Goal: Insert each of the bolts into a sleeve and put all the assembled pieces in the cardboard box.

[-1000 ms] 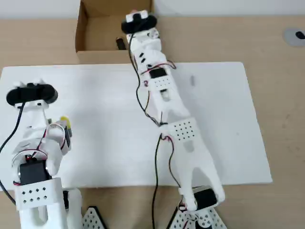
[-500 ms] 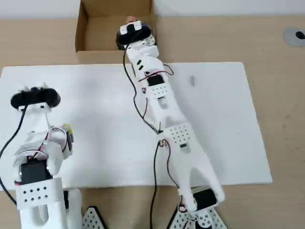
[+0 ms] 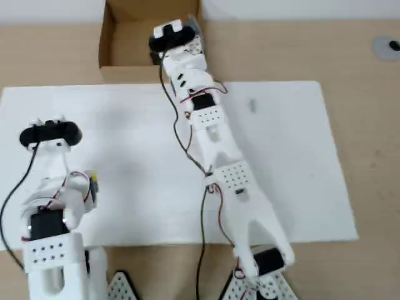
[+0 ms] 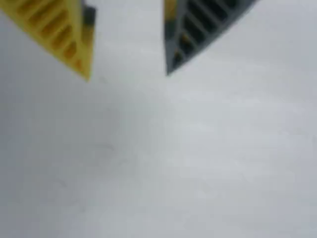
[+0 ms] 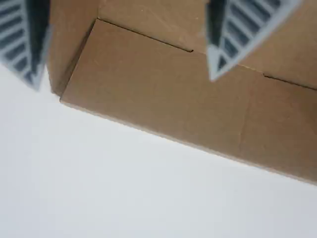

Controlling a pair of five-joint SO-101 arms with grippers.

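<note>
The open cardboard box [image 3: 104, 44] stands at the table's far edge, just beyond the white sheet. My right gripper [image 3: 175, 36] hangs over the box's right half with the arm stretched out across the sheet. In the right wrist view the gripper [image 5: 124, 79] is open with nothing between its grey fingers [image 5: 225, 44], and brown cardboard [image 5: 163, 99] lies below. A dark shape [image 3: 154, 57] shows on the box floor beside the arm, mostly hidden. My left gripper [image 3: 50, 134] is low over the sheet's left side. In the left wrist view it [image 4: 128, 74] is open and empty above bare white.
The white sheet [image 3: 125, 156] covers most of the table, with a small grey mark [image 3: 252, 105] right of the outstretched arm. A grey round object [image 3: 387, 47] sits at the far right edge. Both arm bases stand at the near edge.
The right gripper has shifted a little left over the box, and the reddish thing seen at its tip earlier is gone from sight. The left arm has drawn back toward its base.
</note>
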